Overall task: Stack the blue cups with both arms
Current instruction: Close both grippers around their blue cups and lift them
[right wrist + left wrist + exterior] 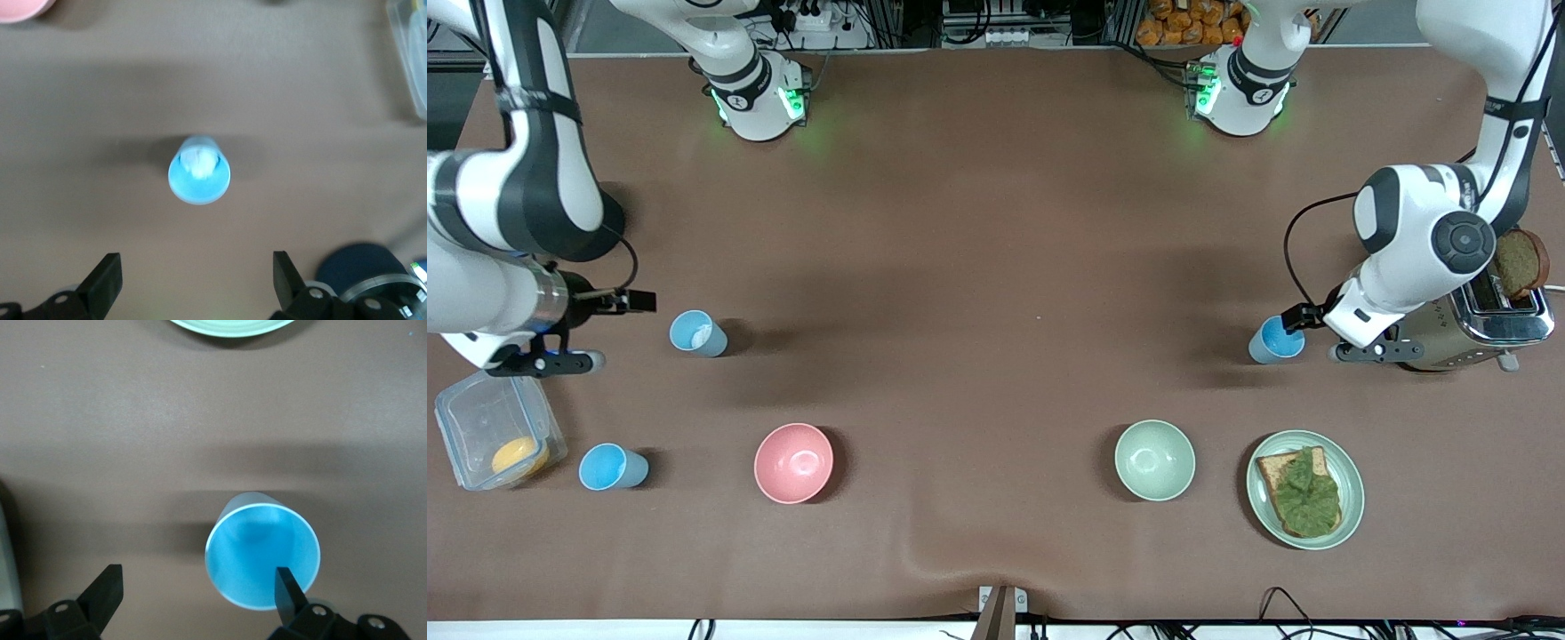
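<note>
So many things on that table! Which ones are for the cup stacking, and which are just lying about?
For the job:
- blue cup at the open left pincer
- blue cup with whitish inside near the open right pincer
- a third blue cup beside the plastic box

Lying about:
- pink bowl
- green bowl
- plate with topped toast
- toaster
- plastic box

Both arms (1423, 240) were glossy white with black joint bands, dark cables and green-lit bases (760, 102).
</note>
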`<action>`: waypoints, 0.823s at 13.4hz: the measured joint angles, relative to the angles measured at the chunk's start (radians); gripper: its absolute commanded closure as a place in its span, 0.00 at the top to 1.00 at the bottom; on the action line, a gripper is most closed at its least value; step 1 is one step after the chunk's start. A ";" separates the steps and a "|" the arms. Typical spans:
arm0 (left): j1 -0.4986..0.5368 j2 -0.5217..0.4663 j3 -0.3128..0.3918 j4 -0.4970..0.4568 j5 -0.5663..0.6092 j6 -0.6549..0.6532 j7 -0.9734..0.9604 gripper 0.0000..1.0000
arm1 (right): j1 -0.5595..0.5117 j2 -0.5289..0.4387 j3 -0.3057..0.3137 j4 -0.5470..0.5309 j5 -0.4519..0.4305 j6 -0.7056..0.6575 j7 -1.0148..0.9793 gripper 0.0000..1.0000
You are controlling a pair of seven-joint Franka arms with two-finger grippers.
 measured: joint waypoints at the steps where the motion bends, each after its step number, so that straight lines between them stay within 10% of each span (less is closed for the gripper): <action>1: 0.000 0.014 -0.001 0.000 0.000 0.010 0.000 0.96 | -0.008 -0.007 0.000 -0.057 0.003 0.072 0.000 1.00; 3: -0.001 0.037 -0.003 0.000 0.000 0.029 0.000 0.71 | -0.024 -0.016 0.000 -0.152 0.005 0.186 0.000 1.00; 6: -0.001 0.067 -0.005 0.000 0.000 0.067 0.000 0.00 | -0.041 -0.017 -0.001 -0.264 0.006 0.315 -0.009 1.00; 11: -0.004 0.085 -0.026 0.010 0.000 0.096 0.001 0.00 | -0.076 0.012 -0.001 -0.325 0.006 0.388 -0.076 0.98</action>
